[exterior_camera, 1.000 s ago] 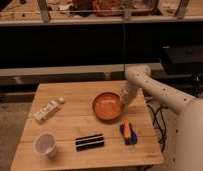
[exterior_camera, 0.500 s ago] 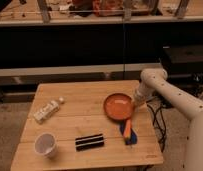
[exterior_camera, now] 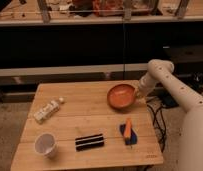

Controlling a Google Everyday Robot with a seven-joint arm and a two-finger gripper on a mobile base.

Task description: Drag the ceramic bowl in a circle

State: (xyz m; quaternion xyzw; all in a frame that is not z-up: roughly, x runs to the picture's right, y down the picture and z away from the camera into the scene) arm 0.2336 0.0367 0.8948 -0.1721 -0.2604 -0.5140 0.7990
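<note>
Progress: in the camera view the ceramic bowl (exterior_camera: pixel 121 96) has slid from the middle of the counter (exterior_camera: pixel 80 107) toward its far right corner. The hand (exterior_camera: pixel 138 93) is at the bowl's right rim, grip impossible to tell. The circle looks begun, not closed.

The pincer (exterior_camera: pixel 139 93) sits at the right rim of the bowl (exterior_camera: pixel 120 96), on the far right of the desk (exterior_camera: pixel 80 125); whether it grips the rim cannot be told. The arm (exterior_camera: pixel 177 92) behind it runs out past the right and bottom edges. The clutter (exterior_camera: pixel 111 6) on the far shelf is cut off at the top. The label on the bottle (exterior_camera: pixel 47 110), at the left, is too small to read. What the orange-and-blue thing (exterior_camera: pixel 128 131) at the near right is cannot be told.
</note>
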